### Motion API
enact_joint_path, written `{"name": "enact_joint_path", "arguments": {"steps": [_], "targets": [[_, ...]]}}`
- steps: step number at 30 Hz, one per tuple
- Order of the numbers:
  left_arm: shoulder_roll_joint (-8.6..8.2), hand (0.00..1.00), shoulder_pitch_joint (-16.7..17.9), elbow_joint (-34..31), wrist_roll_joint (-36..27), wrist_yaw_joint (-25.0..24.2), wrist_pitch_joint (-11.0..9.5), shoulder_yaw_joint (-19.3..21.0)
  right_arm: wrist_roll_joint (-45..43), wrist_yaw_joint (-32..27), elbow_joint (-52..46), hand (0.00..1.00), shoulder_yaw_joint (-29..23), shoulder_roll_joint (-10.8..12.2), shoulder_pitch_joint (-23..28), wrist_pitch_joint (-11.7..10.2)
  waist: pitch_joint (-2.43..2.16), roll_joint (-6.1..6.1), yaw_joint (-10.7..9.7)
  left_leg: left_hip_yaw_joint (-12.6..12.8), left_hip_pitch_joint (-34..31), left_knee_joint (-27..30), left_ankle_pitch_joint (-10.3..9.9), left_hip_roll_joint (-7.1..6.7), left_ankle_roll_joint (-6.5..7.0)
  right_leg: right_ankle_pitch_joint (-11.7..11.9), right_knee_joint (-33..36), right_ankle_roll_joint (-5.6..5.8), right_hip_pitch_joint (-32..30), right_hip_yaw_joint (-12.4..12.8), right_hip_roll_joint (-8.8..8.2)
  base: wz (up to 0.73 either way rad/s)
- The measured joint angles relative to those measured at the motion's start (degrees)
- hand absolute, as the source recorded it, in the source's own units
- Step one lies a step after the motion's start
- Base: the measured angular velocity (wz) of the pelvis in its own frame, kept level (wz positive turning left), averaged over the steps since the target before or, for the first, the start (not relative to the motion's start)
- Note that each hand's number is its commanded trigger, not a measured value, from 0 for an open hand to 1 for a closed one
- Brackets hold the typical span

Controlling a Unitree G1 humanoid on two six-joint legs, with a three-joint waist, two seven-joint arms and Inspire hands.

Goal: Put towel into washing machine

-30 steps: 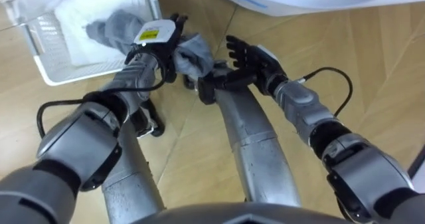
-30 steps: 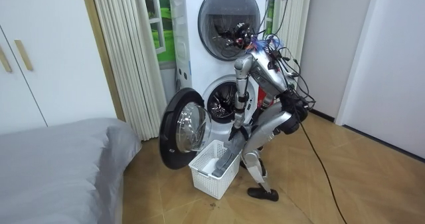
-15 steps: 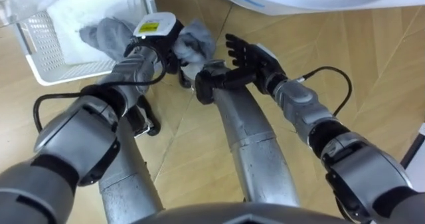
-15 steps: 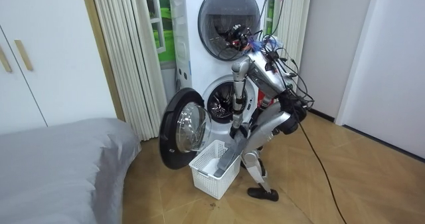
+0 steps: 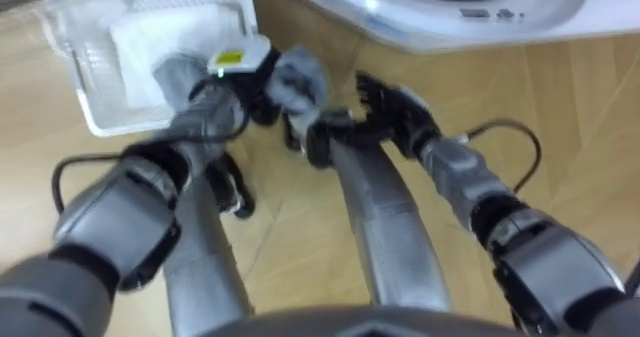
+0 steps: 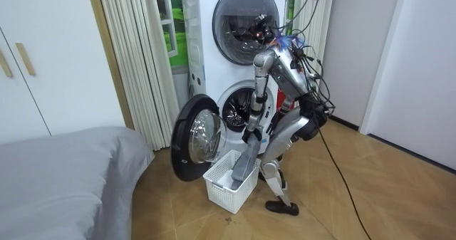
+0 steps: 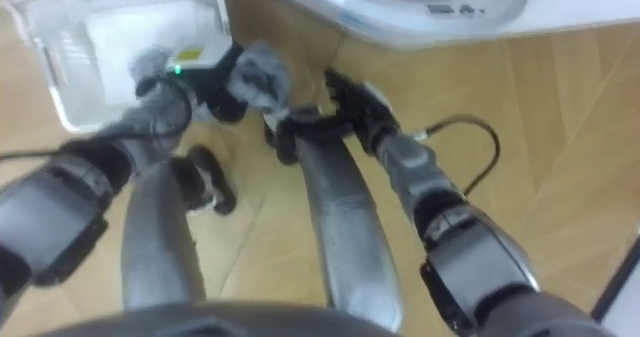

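One towel [image 5: 296, 77], gripped in the curled fingers of the left hand [image 5: 232, 77], rises further out of the basket [image 5: 78, 72] as the robot straightens. The empty right hand [image 5: 392, 107] has its fingers spread; washing machine [image 5: 450, 22] next.

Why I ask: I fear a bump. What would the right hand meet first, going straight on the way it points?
Probably the washing machine's white rim, across bare floor. The right hand, open, points forward and left, passing just right of the grey towel in the left hand; depth is unclear.

Left hand [image 7: 205, 89] clutching grey towel [image 7: 256, 72] beside white basket [image 7: 55, 52]; right hand [image 7: 352, 99] spread wide near towel; washing machine [image 7: 440, 7] at top
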Motion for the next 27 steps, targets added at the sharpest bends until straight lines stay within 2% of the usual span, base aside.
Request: {"name": "enact_joint_path", "arguments": {"steps": [2,3,8,11,13,15,18,21,23,25,27], "targets": [[-0.16,1.00,0.10,-0.02,0.02,1.55,-0.12,1.07,-0.55,-0.16,0.85,0.00,-0.34,-0.18,0.55,0.03,-0.01,0.02,0.48,0.31,2.50,-1.89,0.56,-0.06,-0.13,0.56,-1.89,-0.05,2.54,-0.04,0.14,0.02],[-0.39,1.00,0.22,-0.03,0.02,2.17,-0.22,1.83,-1.01,-0.12,1.41,0.00,-0.38,-0.43,1.13,0.00,-0.01,0.04,1.30,0.52,4.49,-3.17,1.08,-0.13,-0.63,0.93,-3.06,-0.17,4.47,-0.11,0.25,-0.03],[-0.90,1.00,0.33,-1.74,-1.40,4.16,-1.25,2.33,-1.14,0.28,2.86,0.00,-0.27,-1.32,2.32,0.15,-0.11,0.74,3.43,0.51,10.50,-7.30,2.19,-1.01,-0.73,1.46,-6.08,0.08,10.42,-0.06,0.18,0.04],[-1.34,1.00,0.57,-3.55,-6.67,4.86,-1.44,2.64,-1.17,0.23,3.00,0.00,-0.35,-1.49,2.32,0.59,-0.03,1.76,4.57,0.58,13.65,-9.18,2.90,-1.57,-0.22,1.95,-7.51,0.42,13.49,-0.06,-0.06,0.05],[-1.39,1.00,2.37,-7.61,-11.59,4.84,-1.83,3.65,-1.74,0.29,2.93,0.00,-0.37,-1.45,2.31,0.59,-0.20,2.48,5.26,0.71,15.70,-10.66,3.32,-2.15,0.08,1.93,-8.19,0.82,15.43,-0.07,-0.61,0.11],[-1.38,1.00,4.44,-12.05,-15.99,4.23,-2.28,3.64,-2.79,0.31,2.74,0.00,-0.41,-1.57,2.29,0.59,-0.32,2.44,5.67,0.64,16.78,-12.27,4.07,-3.04,0.05,1.66,-8.23,1.19,15.97,0.00,-1.58,0.22],[-2.51,1.00,6.15,-15.61,-24.34,0.61,-2.53,3.60,-3.66,0.52,2.05,0.00,-0.35,-1.80,2.47,0.58,-0.33,2.42,7.54,0.26,17.14,-12.65,4.41,-3.61,0.11,1.62,-8.71,1.25,16.61,-0.36,-1.78,0.11],[-3.93,1.00,7.62,-16.15,-35.93,-5.52,-2.58,2.97,-4.76,0.53,1.51,0.00,-0.40,-1.39,1.92,0.55,-0.44,2.23,7.69,0.18,17.13,-12.97,4.84,-3.88,0.52,1.62,-8.80,1.27,16.81,-0.90,-2.42,0.11],[-4.57,1.00,9.14,-16.27,-43.07,-9.78,-2.56,2.99,-5.82,0.42,0.56,0.00,-0.35,-0.79,2.22,0.57,-0.79,1.67,7.76,0.17,17.12,-12.97,4.85,-3.85,0.57,1.63,-8.84,1.30,16.87,-0.93,-2.41,0.00],[-5.02,1.00,10.93,-16.77,-50.96,-15.25,-2.32,2.86,-5.85,0.79,-0.17,0.00,-0.35,0.09,2.93,0.55,-1.33,0.82,7.58,-0.08,17.02,-12.96,4.88,-3.86,0.60,1.64,-8.96,1.30,16.92,-1.13,-2.45,0.02],[-5.44,1.00,11.61,-17.09,-56.21,-18.19,-2.31,1.88,-5.90,0.93,-0.18,0.00,-0.40,0.25,3.42,0.58,-1.58,0.47,7.60,-0.25,17.07,-12.93,4.88,-3.86,0.62,1.66,-9.13,1.33,17.18,-1.42,-2.52,0.05]]}}
